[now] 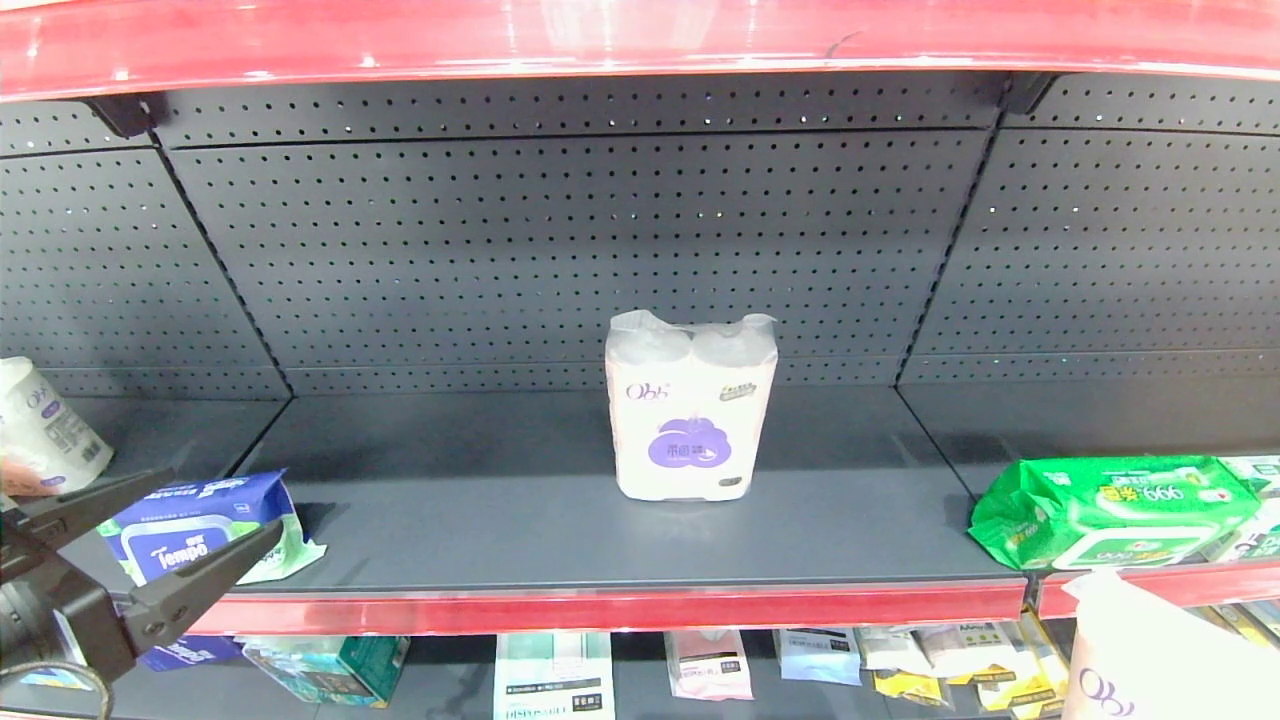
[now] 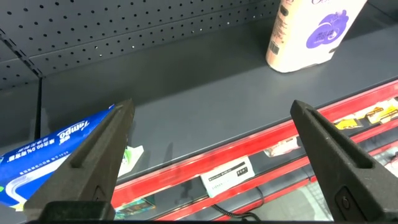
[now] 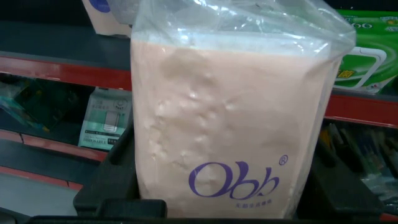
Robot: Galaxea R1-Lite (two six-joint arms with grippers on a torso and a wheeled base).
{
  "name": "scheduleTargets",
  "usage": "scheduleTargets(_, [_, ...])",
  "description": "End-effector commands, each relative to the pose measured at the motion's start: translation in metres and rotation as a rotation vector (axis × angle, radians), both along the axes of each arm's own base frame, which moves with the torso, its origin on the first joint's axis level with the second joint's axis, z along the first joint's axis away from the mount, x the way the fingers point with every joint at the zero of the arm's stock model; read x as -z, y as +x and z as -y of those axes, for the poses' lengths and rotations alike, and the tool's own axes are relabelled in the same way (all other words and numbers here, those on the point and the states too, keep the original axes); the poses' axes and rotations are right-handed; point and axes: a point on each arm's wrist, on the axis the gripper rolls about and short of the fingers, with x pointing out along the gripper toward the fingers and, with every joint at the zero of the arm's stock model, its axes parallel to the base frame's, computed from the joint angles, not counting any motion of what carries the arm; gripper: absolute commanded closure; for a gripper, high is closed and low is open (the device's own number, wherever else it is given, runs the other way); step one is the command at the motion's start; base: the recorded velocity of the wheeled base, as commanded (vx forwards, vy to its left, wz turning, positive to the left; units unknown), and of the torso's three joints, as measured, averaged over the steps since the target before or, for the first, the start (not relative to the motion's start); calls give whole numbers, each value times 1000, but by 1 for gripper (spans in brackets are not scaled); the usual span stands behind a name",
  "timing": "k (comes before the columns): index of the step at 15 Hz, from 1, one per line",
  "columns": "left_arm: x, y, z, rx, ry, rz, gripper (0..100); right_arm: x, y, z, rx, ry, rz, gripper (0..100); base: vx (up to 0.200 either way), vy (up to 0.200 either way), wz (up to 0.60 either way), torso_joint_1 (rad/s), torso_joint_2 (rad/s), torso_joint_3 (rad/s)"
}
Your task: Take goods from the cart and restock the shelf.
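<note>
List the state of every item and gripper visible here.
Left gripper: open, empty.
Right gripper: shut on held tissue pack.
Held tissue pack: gripped, in front of the shelf.
Shelf tissue pack: upright, mid-shelf.
Blue wipes pack: lying flat, shelf's left end.
Green wipes pack: lying flat, right bay.

A grid of small holes is being shown across the dark grey perforated metal back panel (image 1: 560, 250). The glossy red shelf edge strip (image 1: 620, 605) is being shown plain. A purple emblem is being displayed on the white and pale pink upright tissue roll pack (image 1: 690, 420). A white-outlined blue panel is being carried by the blue soft wipes packet (image 1: 200, 525), and a white lid by the bright green soft wipes packet (image 1: 1110, 505). Purple lettering is being displayed on the pale pink film-wrapped tissue pack (image 3: 230, 124).
</note>
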Motion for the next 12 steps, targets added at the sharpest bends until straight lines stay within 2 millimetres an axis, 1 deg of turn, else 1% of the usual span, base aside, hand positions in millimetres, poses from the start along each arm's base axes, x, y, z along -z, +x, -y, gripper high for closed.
scheduleTargets(1, [-1,1,0,0,2,2,0,0,0,0,-1,-1,-2,100,0,0,0,0,0,0])
scheduleTargets(4, [1,3,1,9,1,-13,0,0,0,0,-3,1,-1,100,0,0,0,0,0,0])
scheduleTargets(7, [-1,10,1,12,2,-17,0,0,0,0,-3,1,-3,100,0,0,0,0,0,0])
scheduleTargets(9, [-1,11,1,12,1,-20,0,0,0,0,-3,-1,-2,100,0,0,0,0,0,0])
scheduleTargets(12, [0,13,0,14,0,-28,0,0,0,0,-5,0,-2,100,0,0,-600,4,-1,2])
